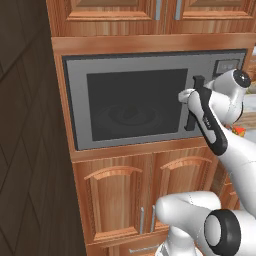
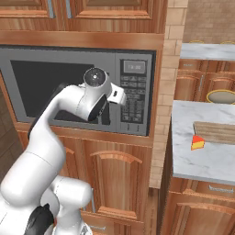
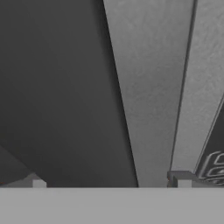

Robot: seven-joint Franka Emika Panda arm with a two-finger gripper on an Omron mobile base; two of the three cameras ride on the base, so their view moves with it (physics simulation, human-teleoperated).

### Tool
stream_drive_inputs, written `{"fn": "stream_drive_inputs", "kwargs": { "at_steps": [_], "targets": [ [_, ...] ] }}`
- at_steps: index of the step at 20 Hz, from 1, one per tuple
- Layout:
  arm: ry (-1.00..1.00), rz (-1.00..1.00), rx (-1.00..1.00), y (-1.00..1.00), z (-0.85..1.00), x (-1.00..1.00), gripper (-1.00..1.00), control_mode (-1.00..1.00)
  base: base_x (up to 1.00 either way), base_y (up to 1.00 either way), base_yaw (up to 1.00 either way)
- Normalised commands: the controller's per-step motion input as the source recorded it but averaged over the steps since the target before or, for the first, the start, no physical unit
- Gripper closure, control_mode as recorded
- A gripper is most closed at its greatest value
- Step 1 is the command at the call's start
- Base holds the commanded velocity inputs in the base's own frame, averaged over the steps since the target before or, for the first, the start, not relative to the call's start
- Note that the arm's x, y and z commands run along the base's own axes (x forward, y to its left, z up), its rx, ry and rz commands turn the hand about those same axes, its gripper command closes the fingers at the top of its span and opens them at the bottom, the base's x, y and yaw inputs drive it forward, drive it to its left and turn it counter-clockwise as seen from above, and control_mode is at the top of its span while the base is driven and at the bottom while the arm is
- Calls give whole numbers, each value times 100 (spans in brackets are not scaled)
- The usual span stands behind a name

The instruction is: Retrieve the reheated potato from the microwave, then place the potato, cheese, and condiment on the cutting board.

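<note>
Hand view has me parked right up against the microwave (image 3: 148,87), so close that the frame is just dark door handle on one side and brushed grey door frame on the other, with a sliver of the keypad (image 3: 215,166) peeking in at the edge. My gripper (image 3: 109,183) is spread as wide as it goes, one fingertip low on the dark side and the other over by the grey strip, the handle between them. I reckon that's on purpose: wide jaws are what I'd want for straddling the door handle (image 1: 197,102), the dark vertical bar sitting between the window and the buttons.

From the left base view my hand is right at that handle, wrist bent in toward the door. I can't tell whether I'm actually touching it yet.

Door's shut, so step one of the job isn't done. The potato should be inside, but the glass is too dark for me to make it out, only a faint round turntable shape.

Over on the right base view, the cheese (image 2: 198,142), a little orange-yellow wedge with a red side, sits on the marble counter (image 2: 193,160) just beside the near edge of the cutting board (image 2: 215,132), a pale striped-grain plank. Not on it yet. Can't spot the condiment from here.
</note>
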Motion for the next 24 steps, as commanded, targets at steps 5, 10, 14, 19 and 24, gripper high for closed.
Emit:
{"fn": "stream_drive_inputs", "kwargs": {
  "at_steps": [5, 10, 14, 19, 24],
  "targets": [
    [-10, 2, 0, 10, -24, 28, -100, -100, 0, 0, 0],
    [-5, 6, 5, 12, -22, 33, 100, -100, 0, 0, 0],
    [1, 9, 15, 11, 0, 34, 100, -100, 0, 0, 0],
    [0, 6, 9, 19, 0, -24, 100, -100, 0, 0, 0],
    [0, 0, 4, 18, 0, -56, 100, -100, 0, 0, 0]
  ]
}}
